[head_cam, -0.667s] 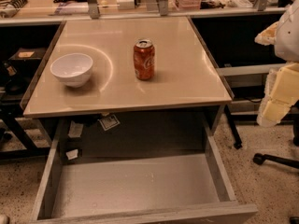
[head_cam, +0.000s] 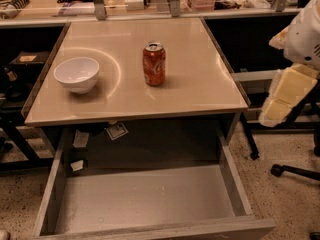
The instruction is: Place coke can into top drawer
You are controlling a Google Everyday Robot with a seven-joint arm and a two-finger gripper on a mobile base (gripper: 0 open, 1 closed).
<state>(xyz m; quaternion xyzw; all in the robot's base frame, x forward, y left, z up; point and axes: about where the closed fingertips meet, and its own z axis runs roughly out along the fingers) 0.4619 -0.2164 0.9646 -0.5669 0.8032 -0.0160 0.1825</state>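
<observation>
Stands upright near the middle of the glossy beige table: the coke can, red-orange, silver-topped, with white script down its side, too small to read out. To its left, well apart, a white bowl. Below, the top drawer, open, with grey wood-grain walls and a pale flat bottom. At the frame's right edge, off the table, the gripper in white and cream casing; fully open. Speckled floor; cluttered counter behind.

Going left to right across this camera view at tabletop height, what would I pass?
White bowl → coke can → the robot's gripper, hanging off the right edge of the table.
</observation>
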